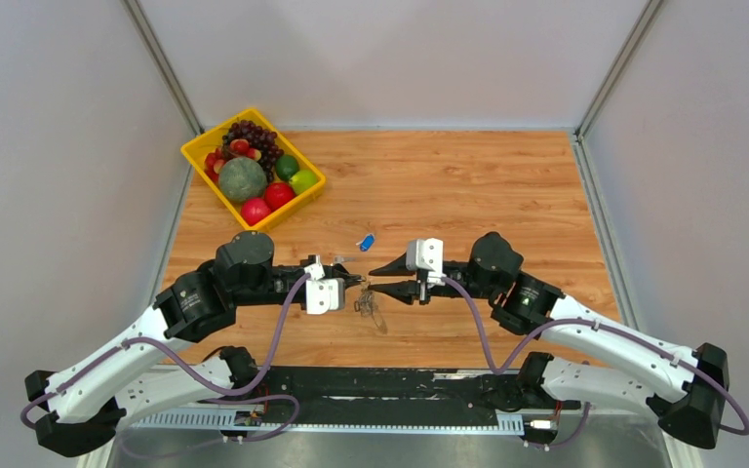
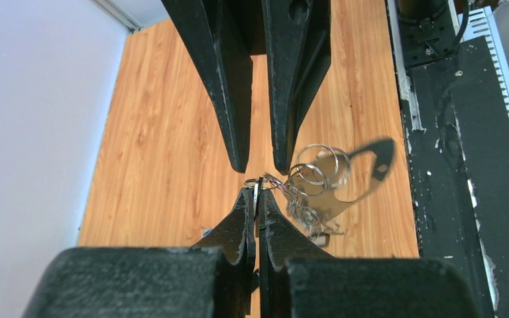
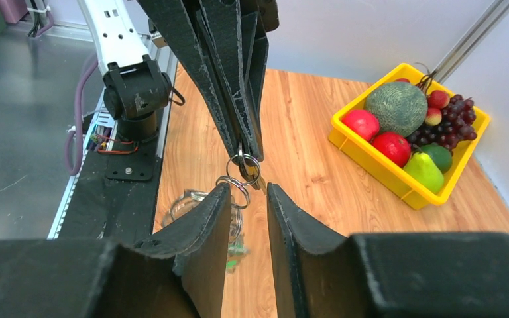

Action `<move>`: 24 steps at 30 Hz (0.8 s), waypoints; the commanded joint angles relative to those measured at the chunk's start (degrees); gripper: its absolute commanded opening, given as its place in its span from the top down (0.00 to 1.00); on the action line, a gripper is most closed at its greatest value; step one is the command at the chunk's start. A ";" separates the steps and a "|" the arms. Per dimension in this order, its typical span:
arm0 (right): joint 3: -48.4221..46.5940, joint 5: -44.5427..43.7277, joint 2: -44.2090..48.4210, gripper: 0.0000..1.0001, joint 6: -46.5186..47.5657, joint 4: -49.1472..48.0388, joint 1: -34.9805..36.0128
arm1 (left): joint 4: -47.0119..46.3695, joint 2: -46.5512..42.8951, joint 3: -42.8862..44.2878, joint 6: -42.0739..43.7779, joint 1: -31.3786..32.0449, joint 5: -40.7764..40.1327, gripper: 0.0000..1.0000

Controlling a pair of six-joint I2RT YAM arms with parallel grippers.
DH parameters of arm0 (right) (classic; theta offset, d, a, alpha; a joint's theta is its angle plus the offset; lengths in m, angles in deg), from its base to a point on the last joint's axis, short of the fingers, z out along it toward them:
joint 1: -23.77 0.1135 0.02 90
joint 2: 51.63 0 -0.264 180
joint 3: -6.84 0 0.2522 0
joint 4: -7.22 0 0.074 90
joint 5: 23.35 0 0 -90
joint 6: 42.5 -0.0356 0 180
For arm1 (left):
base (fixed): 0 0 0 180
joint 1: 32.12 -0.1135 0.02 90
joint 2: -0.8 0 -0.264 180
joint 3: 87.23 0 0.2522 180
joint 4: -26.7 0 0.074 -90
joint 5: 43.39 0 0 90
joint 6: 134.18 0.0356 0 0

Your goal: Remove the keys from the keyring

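Holding the keyring [image 2: 305, 175] up off the counter [image 2: 172, 132], near mid-counter in the top view, by a pinch of the left tool [image 2: 257, 193], reaching in from 9 o'clock with jaws fully closed on one loop of the wire. Letting the keys [image 2: 310, 222] dangle in a loose bunch under the loops, toward 5 o'clock of the pinch in the left wrist view, clear of both tools. Facing the ring with the right tool [image 3: 248, 193] from 3 o'clock, with jaws partly apart, flanking the hanging loops and gripping nothing.

Judging the step as steadying the ring with one tool while lining up the other for a catch, with no key coming off yet. Calling next for closing the right tool on a single key or a free coil end, then working it round the wire without twisting the ring out of the left pinch.

Noting a small blue item [image 1: 366, 241] lying on the counter at 12 o'clock of the ring, too small to tell as key or mere tag. Passing over the yellow tray [image 3: 371, 162] of fruit [image 3: 397, 106], well apart at 10 o'clock.

Failing to count the keys, thin and overlapping as they are. Failing also to tell how many separate loops are linked, or whether the wire is touching a right finger.
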 commanded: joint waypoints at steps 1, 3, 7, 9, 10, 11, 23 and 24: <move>-0.26 1.39 -1.46 0.68 -1.10 -0.32 0.62 | -3.48 -0.38 2.61 0.12 -0.11 1.30 1.00; -0.40 1.23 -2.09 0.69 -0.94 -0.44 0.70 | -3.46 -0.44 2.65 -0.02 -0.10 1.66 1.00; -0.77 0.94 -3.26 0.70 -0.59 -0.62 0.75 | -3.64 -0.63 2.64 -0.11 -0.11 2.15 1.00; -0.95 1.34 -3.49 0.72 -0.57 -0.70 0.84 | -3.76 -0.66 2.59 -0.20 -0.11 2.18 1.00; -1.01 1.49 -3.54 0.72 -0.59 -0.72 0.97 | -3.77 -0.66 2.56 -0.21 -0.11 2.17 1.00; -1.08 1.62 -3.48 0.73 -0.57 -0.76 0.99 | -3.84 -0.65 2.48 -0.21 -0.11 2.17 1.00; 0.37 -2.33 0.73 1.00 -3.27 -1.76 1.32 | -3.20 -1.81 0.68 -0.04 -0.11 -0.09 1.00; 0.69 -3.23 1.45 1.00 -3.78 -2.25 1.27 | -3.09 -1.97 0.49 -0.04 -0.11 -0.22 1.00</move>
